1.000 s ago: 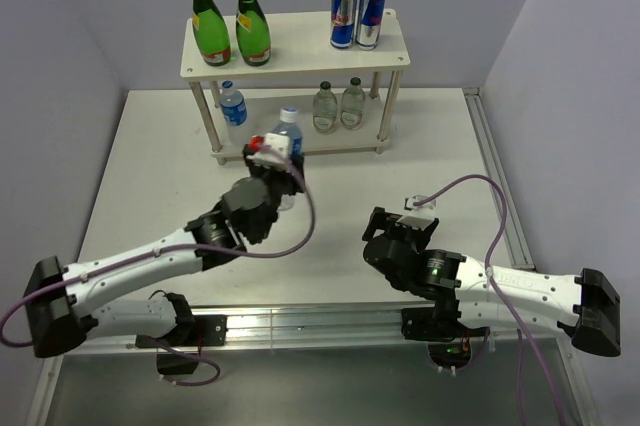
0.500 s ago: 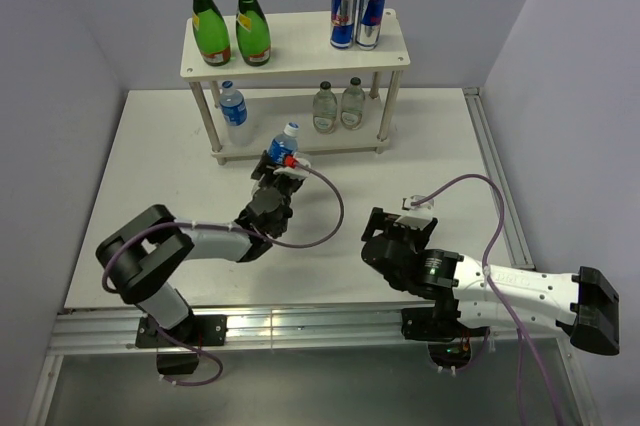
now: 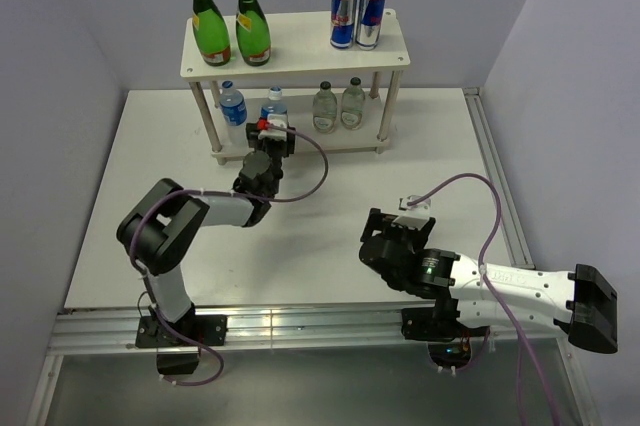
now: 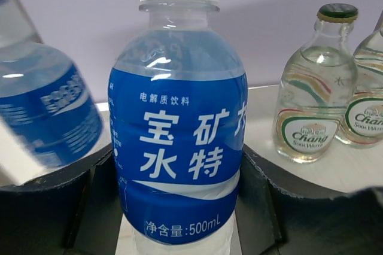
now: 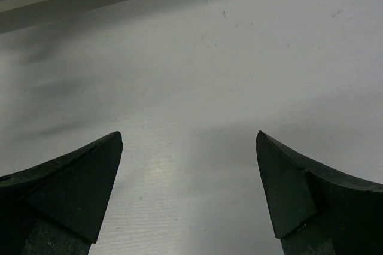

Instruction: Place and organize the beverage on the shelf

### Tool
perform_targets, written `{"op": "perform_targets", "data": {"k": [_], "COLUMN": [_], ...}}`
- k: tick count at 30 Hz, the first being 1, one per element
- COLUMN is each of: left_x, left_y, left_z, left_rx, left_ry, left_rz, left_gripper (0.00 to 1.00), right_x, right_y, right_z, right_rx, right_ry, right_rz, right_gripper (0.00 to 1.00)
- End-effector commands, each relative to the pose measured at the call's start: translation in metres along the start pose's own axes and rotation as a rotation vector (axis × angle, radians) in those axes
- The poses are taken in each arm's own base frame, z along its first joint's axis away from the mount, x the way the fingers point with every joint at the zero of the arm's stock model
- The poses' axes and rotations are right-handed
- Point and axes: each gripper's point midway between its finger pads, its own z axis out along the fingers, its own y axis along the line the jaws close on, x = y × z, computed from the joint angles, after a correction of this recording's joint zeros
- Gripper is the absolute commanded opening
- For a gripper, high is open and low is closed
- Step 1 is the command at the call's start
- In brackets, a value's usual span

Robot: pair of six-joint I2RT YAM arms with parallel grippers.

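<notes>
Upper left of the overhead view: the shelf [image 3: 300, 51] stands at the far side of the tabletop [image 3: 400, 156]. At the left end of its top board, two green bottles [image 3: 211, 26] stand upright side by side. Below them, at the left of the lower tier, a blue-label bottle [image 3: 233, 106] stands upright. Just right of it is a second one, the held bottle [image 3: 274, 104], upright at lower-tier level and clamped between the left fingers [image 4: 42, 213]. In the left wrist view one finger bears on each side of its label. The bottle's base is out of frame, so contact with the board cannot be confirmed. Right of the held bottle and apart from it, two pale bottles [image 3: 323, 109] stand side by side on the lower tier. Above these, at the right end of the top board, stand two cans [image 3: 343, 18]. Lower right of the frame: the right fingers [image 5: 66, 195] are spread wide apart over bare tabletop, holding nothing, well apart from the shelf.
</notes>
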Motion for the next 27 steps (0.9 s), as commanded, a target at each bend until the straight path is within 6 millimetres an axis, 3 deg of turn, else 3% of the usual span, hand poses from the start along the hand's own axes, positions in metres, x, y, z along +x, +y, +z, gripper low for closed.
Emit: {"op": "perform_targets", "data": {"k": [1, 14, 21, 27], "left_x": [-0.178, -0.155, -0.133, -0.106], "left_y": [0.031, 0.017, 0.019, 0.037], "left_z": [-0.003, 0.060, 0.077, 0.085], "left_rx": [0.000, 0.027, -0.017, -0.101], "left_ry": [-0.686, -0.743, -0.724, -0.673], "left_rz": [-0.473, -0.484, -0.412, -0.380], "left_gripper": [0.00, 0.00, 0.00, 0.02], "right_x": [-0.015, -0.015, -0.017, -0.017], "right_y": [0.010, 0.012, 0.009, 0.009], "right_z": [-0.001, -0.002, -0.003, -0.003], "right_rx": [-0.013, -0.025, -0.045, -0.042], "right_ry": [-0.031, -0.031, -0.040, -0.039], "right_rz": [0.048, 0.055, 0.091, 0.092], "right_gripper": [0.99, 0.99, 0.99, 0.99]}}
